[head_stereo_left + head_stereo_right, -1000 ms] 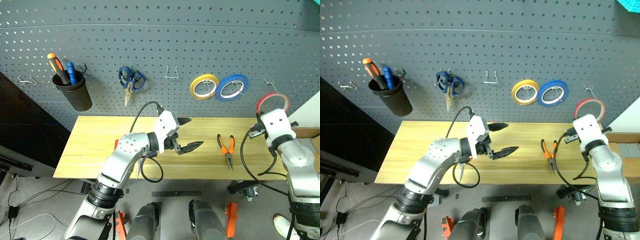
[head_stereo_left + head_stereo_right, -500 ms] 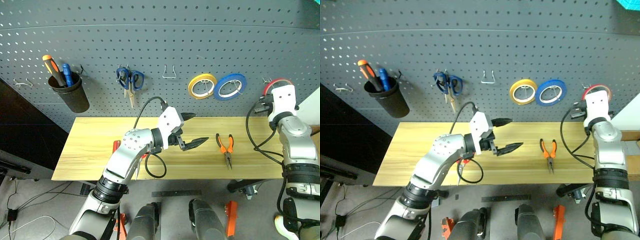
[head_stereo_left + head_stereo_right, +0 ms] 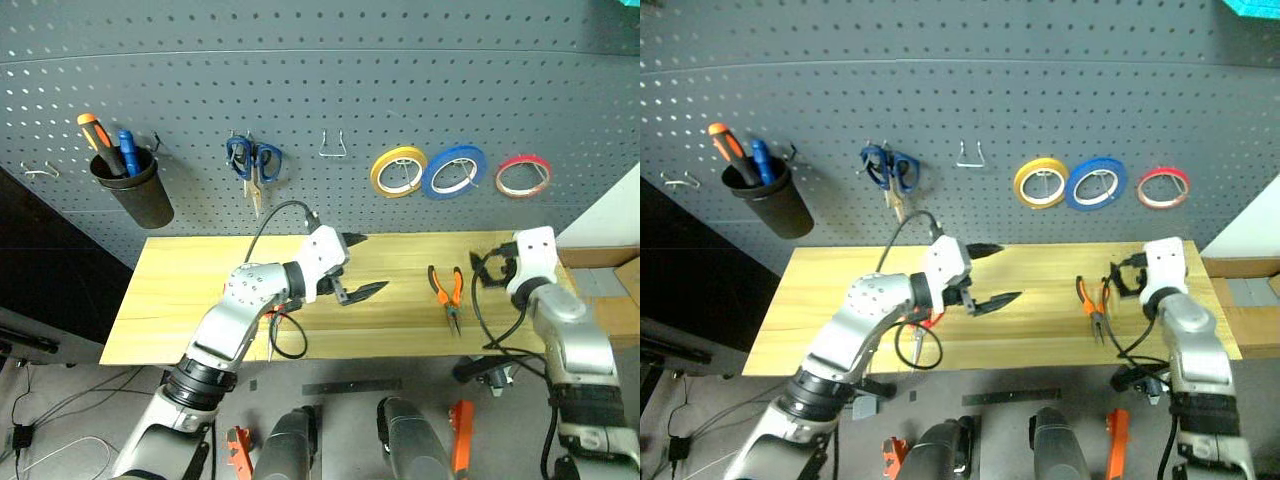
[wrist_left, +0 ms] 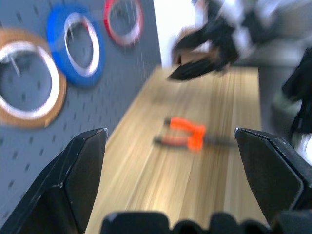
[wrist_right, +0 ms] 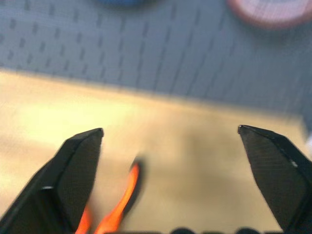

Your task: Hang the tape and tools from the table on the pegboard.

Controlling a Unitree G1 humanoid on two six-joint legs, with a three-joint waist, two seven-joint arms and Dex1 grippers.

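Right gripper (image 5: 170,161) has let go of the red tape (image 3: 523,176) and dropped away from the pegboard (image 3: 320,90); the tape now hangs on a hook there, just beside the blue roll (image 3: 454,171), which sits next to the yellow roll (image 3: 398,171). Right jaws spread wide, empty, low over the table (image 3: 190,300) near the pliers (image 3: 446,293). Left gripper (image 3: 355,270) has sunk slightly, jaws also wide apart, holding nothing, mid-table. Pliers lie flat on the table between both grippers. Red handles (image 3: 278,312) peek out under the left arm.
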